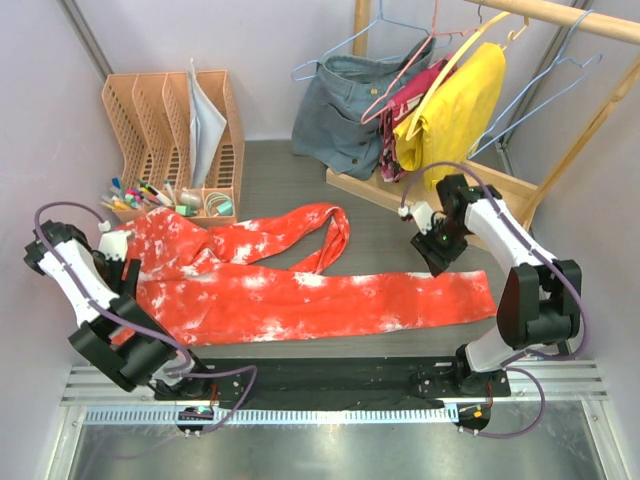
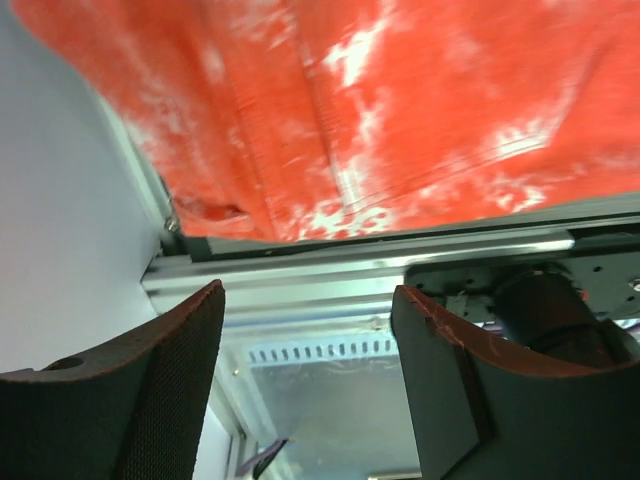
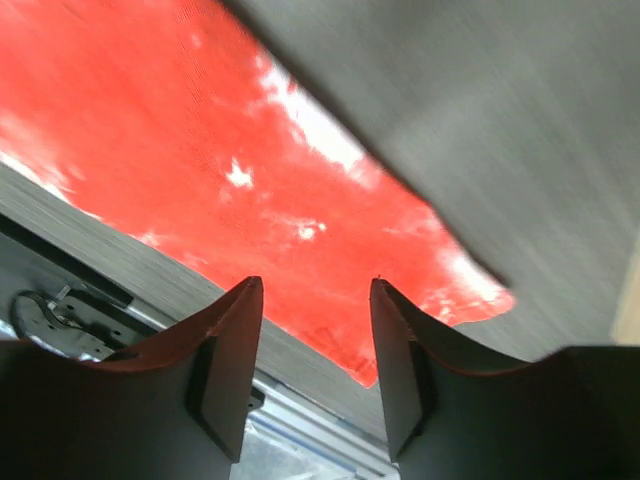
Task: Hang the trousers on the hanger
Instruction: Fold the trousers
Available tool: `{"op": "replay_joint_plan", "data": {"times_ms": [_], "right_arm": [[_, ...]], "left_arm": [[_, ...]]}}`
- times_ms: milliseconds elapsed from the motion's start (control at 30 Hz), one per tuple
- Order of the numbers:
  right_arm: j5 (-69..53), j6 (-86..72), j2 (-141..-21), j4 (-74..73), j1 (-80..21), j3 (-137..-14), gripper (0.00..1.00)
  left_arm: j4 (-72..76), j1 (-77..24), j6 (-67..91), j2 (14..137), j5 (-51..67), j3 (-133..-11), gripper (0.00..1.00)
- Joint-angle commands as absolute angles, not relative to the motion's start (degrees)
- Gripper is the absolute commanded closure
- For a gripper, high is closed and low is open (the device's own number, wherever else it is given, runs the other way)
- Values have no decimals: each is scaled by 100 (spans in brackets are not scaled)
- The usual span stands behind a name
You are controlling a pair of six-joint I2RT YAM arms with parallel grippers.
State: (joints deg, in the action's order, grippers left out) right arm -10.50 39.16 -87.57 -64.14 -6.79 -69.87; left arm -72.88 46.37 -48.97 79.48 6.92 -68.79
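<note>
**A:** Where are the long red-orange tie-dye fabric trousers (image 1: 300, 295)?

**B:** They lie flat on the dark grey table (image 1: 280, 175). The waist is at nine o'clock, one leg runs to three o'clock, and the other loops toward twelve. White splotches cover them.

**A:** The pincers?

**B:** The left gripper (image 2: 308, 300) gapes wide and empty by the waist. The right gripper (image 3: 315, 290) is parted and empty over the leg's hem end.

**A:** How to do this well?

**B:** I'd come down low, pinch both layers, and lift evenly so nothing drags. The thin light-blue wire hanger (image 1: 560, 65) hangs at one o'clock, well apart from the trousers.
</note>
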Motion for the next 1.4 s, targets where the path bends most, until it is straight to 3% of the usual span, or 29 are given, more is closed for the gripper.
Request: {"op": "replay_joint_plan", "data": {"times_ms": [0,200,367,700,1000,1200,1367], "right_arm": [[-327,4201,-8737,-6013,-686,-6085,50],[360,4377,-8640,-5265,-694,-5038,54],[606,4509,-8543,-5229,-729,-4615,55],[650,4562,-7639,-5871,-1335,-3744,57],[-430,4290,-7532,-6144,-1090,-5580,60],[-238,4105,-8427,-5002,-1099,-5634,61],[278,4280,-8929,-4228,-1099,-5205,69]], "left_arm": [[-7718,4238,-5063,7489,1679,-6717,33],[-6376,3552,-4396,7523,1082,-5670,41],[-5669,3489,-3920,8382,511,-5511,48],[-5722,3691,-4737,8455,-281,-4904,44],[-6354,3735,-4693,8605,448,-5484,42],[-6258,3727,-4430,8525,826,-5677,39],[-6179,3727,-4281,8648,844,-5774,38]]}}
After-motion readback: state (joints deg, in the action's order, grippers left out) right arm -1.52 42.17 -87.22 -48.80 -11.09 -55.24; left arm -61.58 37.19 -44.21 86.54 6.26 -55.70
